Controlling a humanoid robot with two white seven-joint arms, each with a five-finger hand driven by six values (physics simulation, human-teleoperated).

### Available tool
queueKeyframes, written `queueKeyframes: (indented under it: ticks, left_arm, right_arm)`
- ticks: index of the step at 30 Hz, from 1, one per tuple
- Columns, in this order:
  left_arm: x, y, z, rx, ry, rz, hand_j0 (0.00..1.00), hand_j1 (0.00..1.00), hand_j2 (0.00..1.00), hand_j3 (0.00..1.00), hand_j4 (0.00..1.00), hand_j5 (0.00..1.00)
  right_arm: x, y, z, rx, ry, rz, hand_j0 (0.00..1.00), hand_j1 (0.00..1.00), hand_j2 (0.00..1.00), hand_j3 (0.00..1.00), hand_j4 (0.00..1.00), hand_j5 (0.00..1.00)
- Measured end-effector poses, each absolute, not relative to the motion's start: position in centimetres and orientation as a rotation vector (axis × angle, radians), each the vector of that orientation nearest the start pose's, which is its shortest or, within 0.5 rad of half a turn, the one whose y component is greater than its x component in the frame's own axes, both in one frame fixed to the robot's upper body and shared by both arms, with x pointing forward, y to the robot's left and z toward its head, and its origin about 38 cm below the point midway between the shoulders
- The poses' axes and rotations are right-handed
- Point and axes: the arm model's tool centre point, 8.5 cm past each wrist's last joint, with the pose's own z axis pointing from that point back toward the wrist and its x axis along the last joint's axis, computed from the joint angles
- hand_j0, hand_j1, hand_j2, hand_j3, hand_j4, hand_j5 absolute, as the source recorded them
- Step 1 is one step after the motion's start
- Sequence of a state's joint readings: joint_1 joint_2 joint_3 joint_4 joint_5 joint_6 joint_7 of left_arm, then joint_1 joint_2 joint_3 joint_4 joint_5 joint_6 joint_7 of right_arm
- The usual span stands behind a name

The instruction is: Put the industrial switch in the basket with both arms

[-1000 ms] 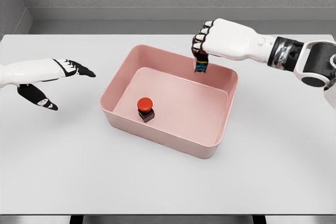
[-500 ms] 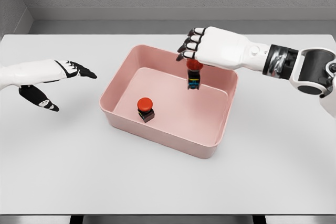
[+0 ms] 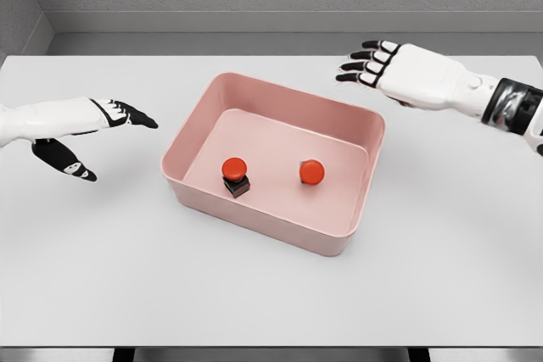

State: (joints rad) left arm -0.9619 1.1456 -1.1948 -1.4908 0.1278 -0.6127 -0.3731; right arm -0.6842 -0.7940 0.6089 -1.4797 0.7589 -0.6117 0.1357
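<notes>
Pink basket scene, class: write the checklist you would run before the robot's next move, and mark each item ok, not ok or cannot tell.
1. Switch with dark base inside the pink basket: ok.
2. Second switch inside the basket, red button showing: ok.
3. Right hand empty, fingers spread, above the table behind the basket's far right corner: ok.
4. Left hand empty and open, left of the basket: ok.
5. Second switch standing upright on its base: cannot tell, only its red top shows.
6. Switches apart, not touching: ok.
</notes>
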Motion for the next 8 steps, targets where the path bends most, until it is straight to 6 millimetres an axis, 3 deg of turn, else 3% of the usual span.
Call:
queueKeyframes:
  ticks: [2,8]
  left_arm:
    - [40.4,35.0,24.2,0.115,-1.427,-1.905,1.00,1.00,1.00,1.00,1.00,1.00]
    - [40.3,35.0,23.7,0.102,-1.420,-1.902,1.00,1.00,1.00,1.00,1.00,1.00]
  right_arm:
    - [44.8,-29.1,25.7,1.035,2.036,-2.596,1.00,1.00,1.00,1.00,1.00,1.00]
    - [43.2,-32.6,22.7,1.042,2.044,-2.720,1.00,1.00,1.00,1.00,1.00,1.00]
